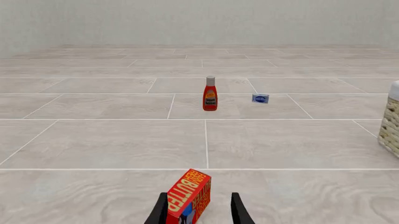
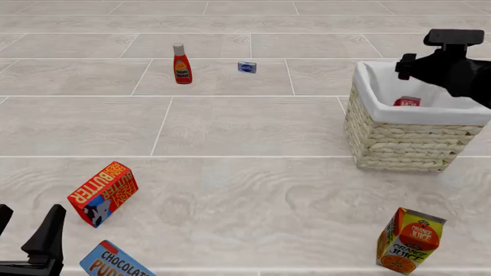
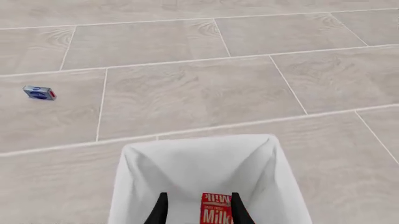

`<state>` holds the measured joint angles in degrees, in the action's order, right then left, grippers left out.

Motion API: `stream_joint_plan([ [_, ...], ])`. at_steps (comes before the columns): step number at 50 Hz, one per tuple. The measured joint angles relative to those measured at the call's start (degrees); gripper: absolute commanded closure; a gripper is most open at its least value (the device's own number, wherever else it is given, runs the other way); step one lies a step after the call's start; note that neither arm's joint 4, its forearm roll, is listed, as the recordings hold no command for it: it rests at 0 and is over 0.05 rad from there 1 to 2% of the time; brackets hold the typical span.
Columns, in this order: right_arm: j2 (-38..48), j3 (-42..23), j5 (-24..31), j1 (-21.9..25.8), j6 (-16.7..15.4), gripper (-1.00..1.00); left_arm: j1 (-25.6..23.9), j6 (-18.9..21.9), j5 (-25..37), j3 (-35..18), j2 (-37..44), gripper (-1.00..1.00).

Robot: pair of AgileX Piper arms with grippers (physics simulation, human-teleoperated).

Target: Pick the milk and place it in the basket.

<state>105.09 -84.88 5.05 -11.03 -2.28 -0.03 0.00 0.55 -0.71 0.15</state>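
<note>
The milk point(image 2: 407, 102) is a small red carton with white lettering, down inside the basket point(image 2: 399, 141) against the white cloth lining. My right gripper point(image 2: 405, 68) hovers above the basket's opening. In the right wrist view its fingers point(image 3: 160, 210) stand spread on either side of the milk point(image 3: 216, 211) without touching it, over the lining of the basket point(image 3: 199, 163). My left gripper point(image 2: 27, 224) is open low at the near left, with nothing in it. In the left wrist view the left gripper point(image 1: 199, 196) points at the butter box, and the basket point(image 1: 391, 121) shows at the edge.
A red BUTTER box point(image 2: 103, 193) lies near the left gripper, beside a blue chocolate pudding box point(image 2: 115, 263). An orange juice carton point(image 2: 410, 240) stands at the near right. A red sauce bottle point(image 2: 181, 64) and a small blue-white box point(image 2: 246, 67) sit farther back.
</note>
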Motion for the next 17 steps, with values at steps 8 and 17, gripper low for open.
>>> stream_joint_plan([
  [8,-3.6,3.5,-1.7,0.7,-0.1,-1.00,0.0,0.0,0.0,0.0,0.0,-1.00],
  [17,-8.2,8.2,-3.9,1.6,0.0,-1.00,0.0,0.0,0.0,0.0,0.0,-1.00],
])
